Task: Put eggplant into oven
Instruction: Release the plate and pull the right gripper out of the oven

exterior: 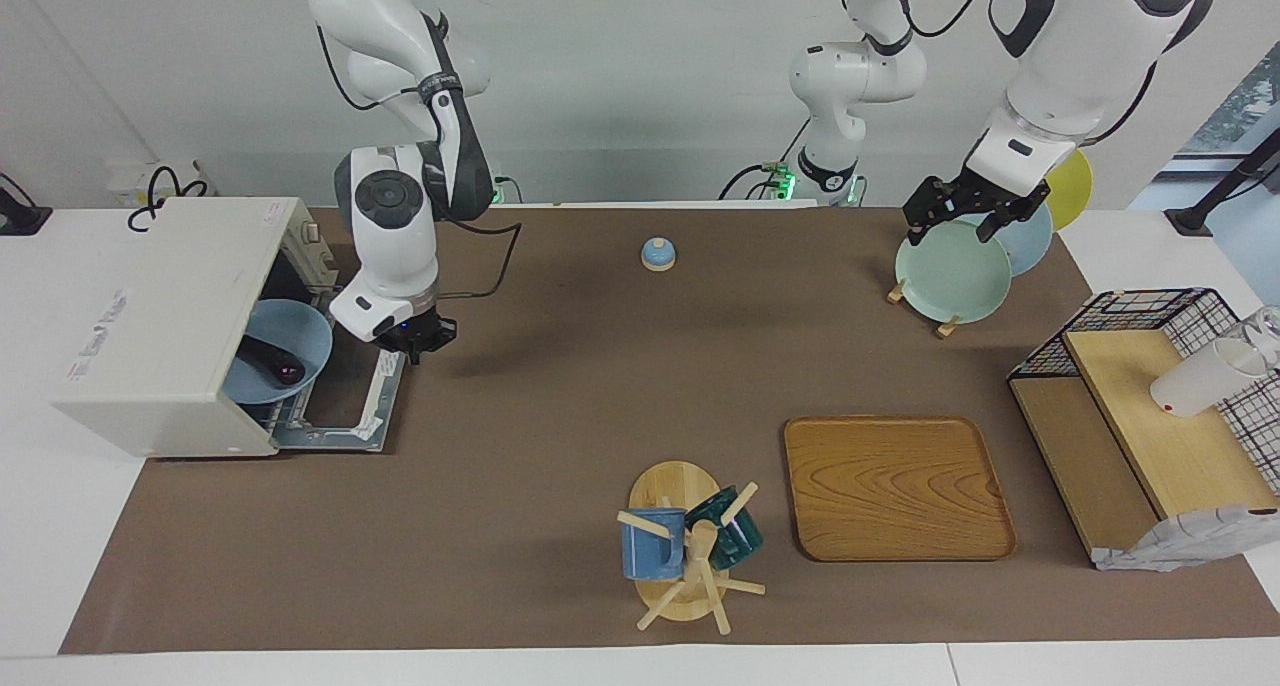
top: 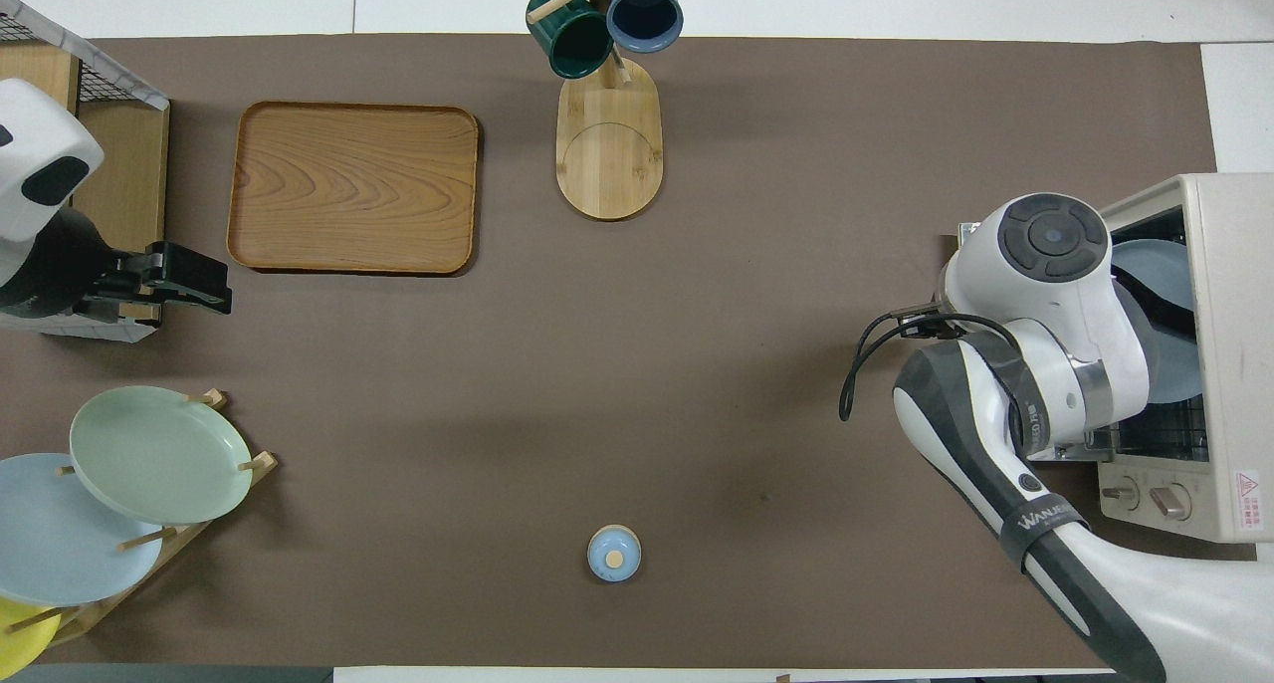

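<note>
The off-white oven (exterior: 170,316) stands at the right arm's end of the table with its door (exterior: 345,431) dropped open. A light blue plate (exterior: 290,331) sits tilted inside it, and the dark eggplant (exterior: 278,363) lies on that plate. My right gripper (exterior: 418,341) hangs just outside the oven's mouth, over the door's edge nearer to the robots, holding nothing. In the overhead view the right arm covers the oven's (top: 1229,315) mouth and only part of the eggplant and part of the plate (top: 1155,265) show. My left gripper (exterior: 958,218) is open and empty beside the wire basket.
A plate rack (exterior: 950,271) with green, blue and yellow plates stands at the left arm's end. A wire basket (exterior: 1150,416) with wooden shelves holds a white cup (exterior: 1200,376). A wooden tray (exterior: 895,486), a mug tree (exterior: 690,556) and a small blue knob-topped lid (exterior: 658,254) are mid-table.
</note>
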Available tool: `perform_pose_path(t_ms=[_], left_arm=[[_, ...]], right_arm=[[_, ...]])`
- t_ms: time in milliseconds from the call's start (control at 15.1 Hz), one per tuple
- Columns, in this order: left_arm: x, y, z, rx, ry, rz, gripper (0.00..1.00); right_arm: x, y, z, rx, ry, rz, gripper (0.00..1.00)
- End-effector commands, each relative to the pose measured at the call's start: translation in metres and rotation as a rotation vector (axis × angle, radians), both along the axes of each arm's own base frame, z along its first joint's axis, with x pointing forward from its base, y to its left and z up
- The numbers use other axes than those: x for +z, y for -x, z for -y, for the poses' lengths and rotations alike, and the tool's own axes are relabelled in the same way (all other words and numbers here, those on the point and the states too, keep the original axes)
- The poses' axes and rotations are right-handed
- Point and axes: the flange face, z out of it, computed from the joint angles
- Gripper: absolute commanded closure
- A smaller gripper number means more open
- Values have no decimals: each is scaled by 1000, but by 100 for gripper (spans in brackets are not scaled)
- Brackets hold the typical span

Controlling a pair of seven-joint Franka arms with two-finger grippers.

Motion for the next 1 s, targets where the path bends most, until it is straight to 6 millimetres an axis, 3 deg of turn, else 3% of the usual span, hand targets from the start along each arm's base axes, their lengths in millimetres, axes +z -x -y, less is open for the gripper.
perform_pose_path(t_ms=[0,399,930], left_arm=[[5,3,-4,9,-11,1,0],[5,3,-4,9,-11,1,0],[5,3,-3,7,-11,1,0]], right_arm=[[-17,3,2,-1,3,-16,100],[-32,11,12,23,51,-43,100],[-33,14,18,41,84,-53,100]])
